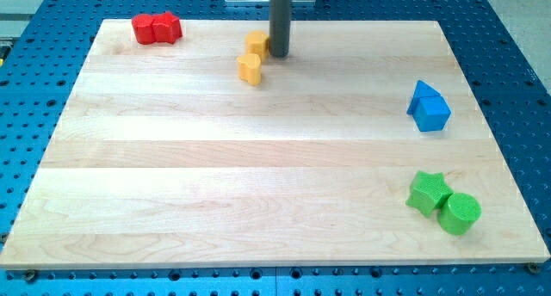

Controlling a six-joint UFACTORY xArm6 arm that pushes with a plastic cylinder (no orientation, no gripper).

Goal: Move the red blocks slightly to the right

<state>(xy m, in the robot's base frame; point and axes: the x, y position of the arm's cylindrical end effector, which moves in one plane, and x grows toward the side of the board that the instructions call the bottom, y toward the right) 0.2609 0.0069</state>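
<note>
Two red blocks (157, 27) sit touching each other at the board's top left corner; their shapes are hard to make out. My tip (279, 54) stands near the top middle of the board, well to the right of the red blocks. It is right beside the upper yellow block (256, 43), at that block's right side. A second yellow block (250, 68) lies just below and left of the tip.
A blue block pair (428, 107) lies at the right edge. A green star block (428, 193) and a green cylinder (460, 213) sit at the bottom right. The wooden board (215, 175) rests on a blue perforated table (34, 98).
</note>
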